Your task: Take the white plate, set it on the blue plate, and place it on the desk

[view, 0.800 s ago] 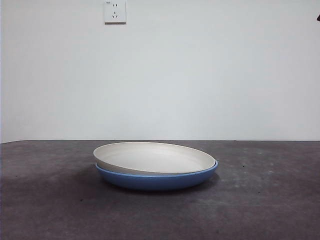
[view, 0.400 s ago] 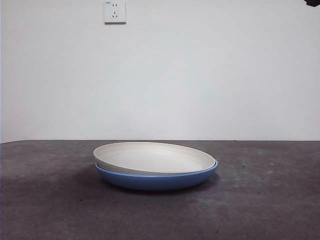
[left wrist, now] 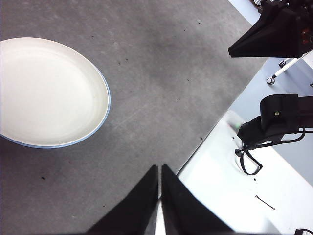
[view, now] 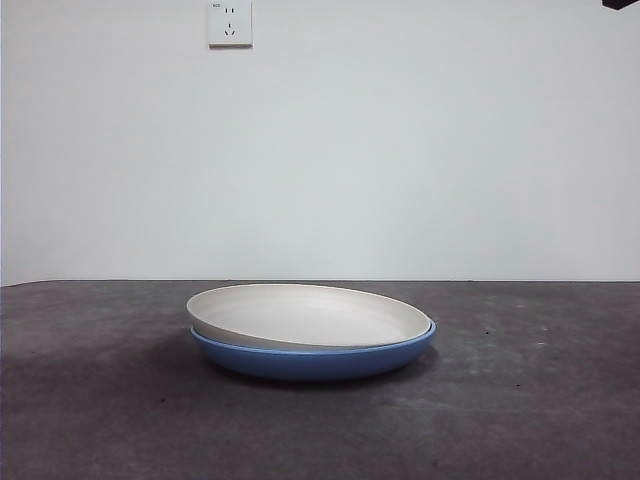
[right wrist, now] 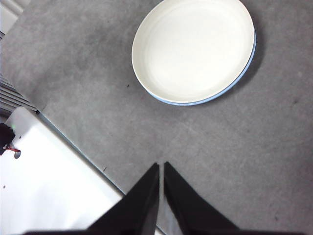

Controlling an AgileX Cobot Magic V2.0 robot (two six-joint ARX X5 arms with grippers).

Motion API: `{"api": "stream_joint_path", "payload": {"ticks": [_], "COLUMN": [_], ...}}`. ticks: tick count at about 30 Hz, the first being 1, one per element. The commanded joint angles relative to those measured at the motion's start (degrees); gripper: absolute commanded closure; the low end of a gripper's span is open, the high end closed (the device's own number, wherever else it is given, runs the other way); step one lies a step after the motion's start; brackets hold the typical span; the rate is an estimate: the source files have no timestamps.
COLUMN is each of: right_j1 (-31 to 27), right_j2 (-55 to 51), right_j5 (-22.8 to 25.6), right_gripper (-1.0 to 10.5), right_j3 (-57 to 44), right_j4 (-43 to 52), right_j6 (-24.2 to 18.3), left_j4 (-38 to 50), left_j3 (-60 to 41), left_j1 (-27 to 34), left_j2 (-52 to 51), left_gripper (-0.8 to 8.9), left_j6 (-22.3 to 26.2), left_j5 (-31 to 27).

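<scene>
The white plate (view: pixel 308 314) rests inside the blue plate (view: pixel 312 359) at the middle of the desk (view: pixel 540 400), slightly tilted, higher at the left. Both plates show in the left wrist view, the white plate (left wrist: pixel 46 90) with the blue plate's rim (left wrist: pixel 93 132) under it, and in the right wrist view, the white plate (right wrist: pixel 193 49) over the blue plate's rim (right wrist: pixel 230 88). My left gripper (left wrist: pixel 160 171) is shut and empty, high above the desk's edge, away from the plates. My right gripper (right wrist: pixel 161 169) is shut and empty, also high and apart from the plates.
A wall socket (view: pixel 230 22) is on the white wall behind. A black arm tip (view: pixel 620 4) shows at the top right corner. Beyond the desk's edge lie a white surface (left wrist: pixel 230 196) and the other arm's black parts (left wrist: pixel 279 117).
The plates have not moved. The black arm tip at the top right corner has risen further toward the picture's top edge.
</scene>
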Motion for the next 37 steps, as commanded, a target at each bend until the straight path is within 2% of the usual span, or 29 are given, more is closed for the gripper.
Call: {"api": "stream_joint_path", "payload": {"ticks": [1,9,12,18,24,31,37], "right_j1": [0.3,0.3,0.3,0.3,0.3,0.3,0.3], "right_j2": [0.4,0.4,0.4,0.4,0.4,0.4,0.4], "right_j5": [-0.1,-0.1,-0.1,-0.1,-0.1,-0.1,-0.1], "right_gripper": [9.4,9.4,9.4,9.4,9.4,9.4,9.4], "right_j3": [0.6,0.6,0.6,0.6,0.6,0.6,0.6], "right_j4": [0.9,0.9,0.9,0.9,0.9,0.9,0.9], "right_j6": [-0.7,-0.7,-0.7,-0.7,-0.7,-0.7,-0.7], "left_j4": [0.7,0.6,2.4,18.9,26.6,42.3,50.1], "left_j3": [0.5,0.5,0.5,0.2,-1.5,-15.6,-31.4], "left_j1": [-0.3,-0.3,0.5,9.0,21.0,28.9,31.4], "left_j2": [0.3,0.3,-0.7,-5.6,-11.8,-21.4,-29.7], "left_gripper": [8.04,8.04,8.04,8.04,8.04,8.04,8.04], "left_j6": [0.7,0.7,3.5,12.9,19.6,18.7,17.9], "left_j5": [0.1,0.1,-0.3,-5.4,-7.1,-20.0,-22.3]}}
